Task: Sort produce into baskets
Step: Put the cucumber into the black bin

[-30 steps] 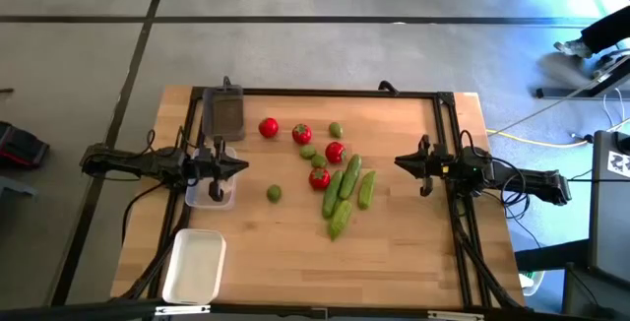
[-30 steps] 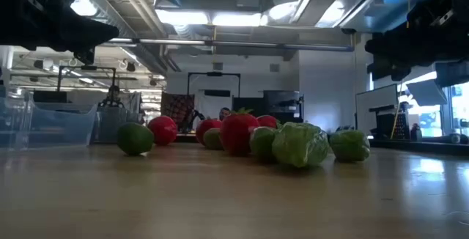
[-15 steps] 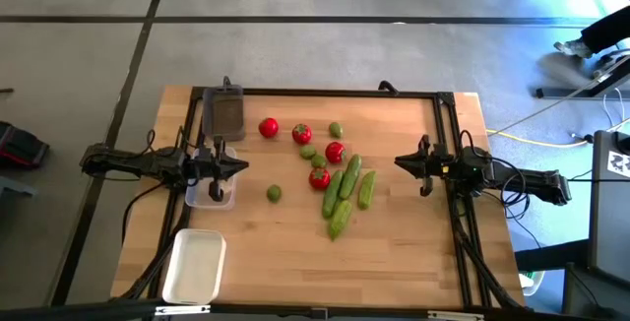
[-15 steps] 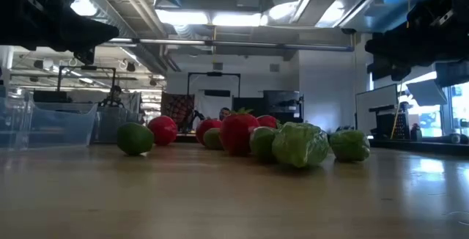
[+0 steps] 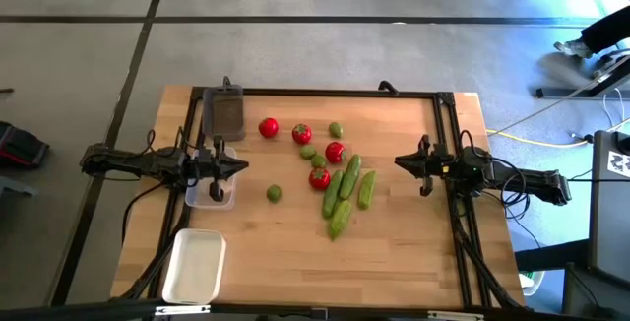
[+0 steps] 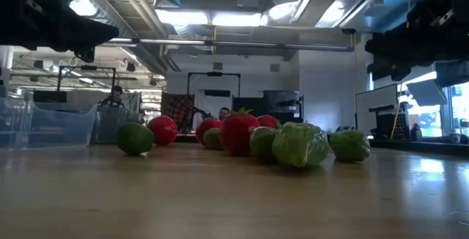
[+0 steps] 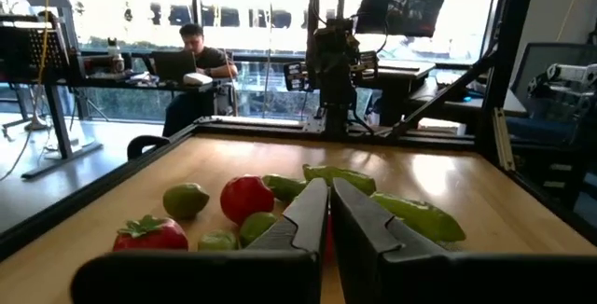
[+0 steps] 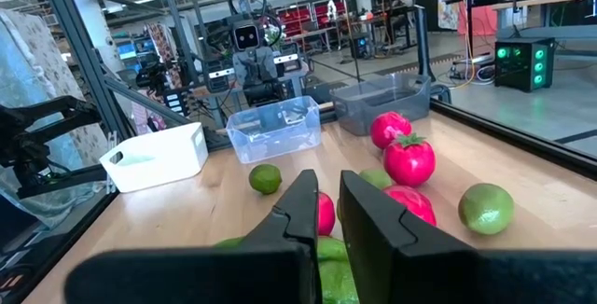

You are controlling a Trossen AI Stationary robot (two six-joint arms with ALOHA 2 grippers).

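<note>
Several red tomatoes (image 5: 301,134), small round green fruits (image 5: 274,193) and light-green cucumbers (image 5: 351,176) lie loose on the middle of the wooden table. The dark grey basket (image 5: 225,112) stands at the far left. The clear basket (image 5: 211,193) is below my left arm, and the white basket (image 5: 194,266) is at the near left. My left gripper (image 5: 236,165) hovers shut and empty left of the produce, above the clear basket's right edge. It also shows in the left wrist view (image 7: 329,185). My right gripper (image 5: 399,162) hovers shut and empty right of the cucumbers. It also shows in the right wrist view (image 8: 328,175).
A black metal frame (image 5: 445,124) runs along the table's far and right sides. A lone green fruit (image 6: 135,138) lies nearest the clear basket (image 6: 44,125). Bare wood lies toward the near edge (image 5: 325,272). A person sits at a desk (image 7: 196,48) beyond the table.
</note>
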